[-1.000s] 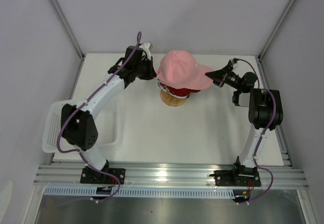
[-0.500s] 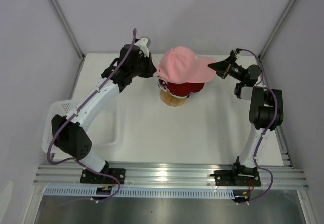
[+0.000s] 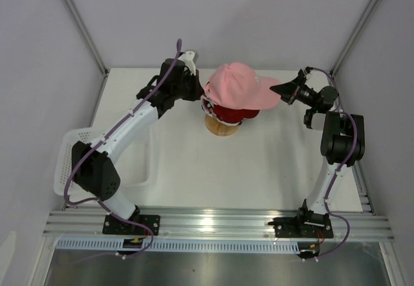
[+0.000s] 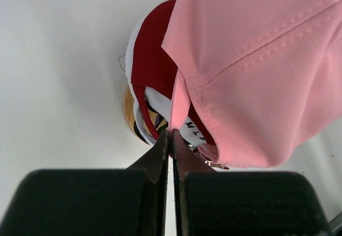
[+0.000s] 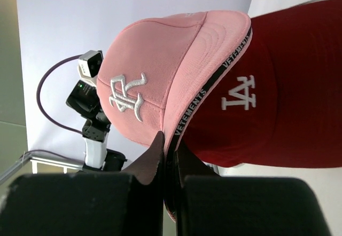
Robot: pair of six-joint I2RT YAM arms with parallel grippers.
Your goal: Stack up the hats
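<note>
The soft pink fabric baseball cap (image 3: 236, 85) with a white embroidered logo is hanging between both arms, toward 12 o'clock on the white table (image 3: 259, 169). It is covering the crown of the red fabric cap (image 3: 236, 113) with a white logo, which is sitting on the round wooden stand (image 3: 223, 127). Whether the pink cap is resting its weight on the red one cannot be told.

The left gripper (image 3: 202, 94) is pinching the pink cap's rear edge at its 9 o'clock side, jaws pressed together on the fabric. The right gripper (image 3: 277, 90) is clamping the brim at 3 o'clock, jaws closed on it. A white mesh plastic basket (image 3: 68, 160) is lying at the table's 8 o'clock edge.
</note>
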